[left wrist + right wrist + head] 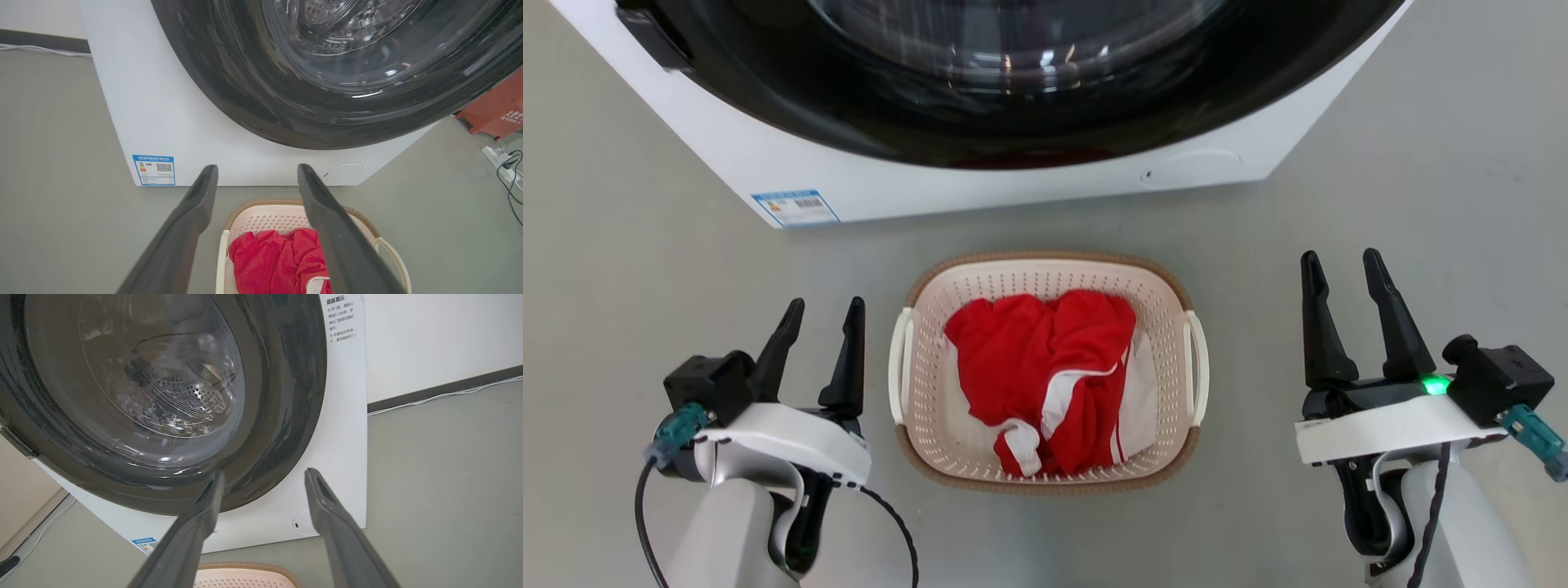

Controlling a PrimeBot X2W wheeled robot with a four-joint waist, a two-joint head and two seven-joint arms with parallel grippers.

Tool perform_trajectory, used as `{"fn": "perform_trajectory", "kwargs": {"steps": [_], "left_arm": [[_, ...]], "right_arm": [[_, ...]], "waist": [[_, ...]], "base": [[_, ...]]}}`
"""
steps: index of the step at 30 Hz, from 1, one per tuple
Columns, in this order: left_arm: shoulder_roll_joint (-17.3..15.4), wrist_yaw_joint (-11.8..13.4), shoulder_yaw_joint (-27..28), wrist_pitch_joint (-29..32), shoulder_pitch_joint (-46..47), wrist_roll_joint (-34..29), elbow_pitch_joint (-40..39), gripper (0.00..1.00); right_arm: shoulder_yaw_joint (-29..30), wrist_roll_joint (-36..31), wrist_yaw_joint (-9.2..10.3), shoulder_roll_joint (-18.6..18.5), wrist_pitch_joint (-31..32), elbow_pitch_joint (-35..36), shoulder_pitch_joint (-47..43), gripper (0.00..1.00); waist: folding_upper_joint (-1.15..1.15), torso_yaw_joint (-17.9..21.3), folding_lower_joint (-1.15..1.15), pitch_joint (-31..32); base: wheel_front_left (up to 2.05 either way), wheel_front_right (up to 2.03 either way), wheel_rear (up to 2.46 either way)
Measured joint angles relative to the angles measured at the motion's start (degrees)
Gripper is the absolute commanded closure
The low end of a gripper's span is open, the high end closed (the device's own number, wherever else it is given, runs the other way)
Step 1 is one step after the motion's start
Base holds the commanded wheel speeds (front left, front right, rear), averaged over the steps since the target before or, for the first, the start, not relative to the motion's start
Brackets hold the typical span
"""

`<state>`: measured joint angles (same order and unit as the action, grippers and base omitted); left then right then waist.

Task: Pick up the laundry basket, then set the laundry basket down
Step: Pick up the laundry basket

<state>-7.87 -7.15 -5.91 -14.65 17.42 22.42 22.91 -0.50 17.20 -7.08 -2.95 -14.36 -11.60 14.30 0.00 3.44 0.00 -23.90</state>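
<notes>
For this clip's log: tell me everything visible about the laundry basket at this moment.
The cream perforated plastic laundry basket, rounded-rectangular with a brown woven-look rim and two white side handles, sits upright on the grey floor before the white washer. A crumpled red-and-white garment lies inside. The open left gripper and open right gripper flank it, neither touching it.

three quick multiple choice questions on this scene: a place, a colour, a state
1. Where is the laundry basket? A on the floor before the washer; B on a table; C on a shelf.
2. The garment in it is mostly: A blue; B red; C green.
3. The left tool is: A shut on a handle; B shut on cloth; C open, empty.
Answers: 1 A, it sits on the floor at the washer's foot; 2 B, red with white trim; 3 C, its jaws stand apart, touching nothing.
</notes>
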Motion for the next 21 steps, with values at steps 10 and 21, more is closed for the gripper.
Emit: {"fn": "perform_trajectory", "kwargs": {"steps": [10,21], "left_arm": [[-2.0,0.0,-3.7,0.0,7.1,3.4,10.3,0.00],[-3.9,0.0,-12.5,0.0,16.1,10.4,23.6,0.00]], "right_arm": [[-1.3,0.5,-0.01,0.0,0.0,0.5,2.6,0.00],[-3.0,0.5,-0.01,-0.1,0.0,1.3,6.3,0.00]], "waist": [[0.00,0.7,0.00,-6.3],[0.00,1.4,0.00,-12.5]], "base": [[0.00,0.00,0.00],[0.00,0.00,0.00]]}}
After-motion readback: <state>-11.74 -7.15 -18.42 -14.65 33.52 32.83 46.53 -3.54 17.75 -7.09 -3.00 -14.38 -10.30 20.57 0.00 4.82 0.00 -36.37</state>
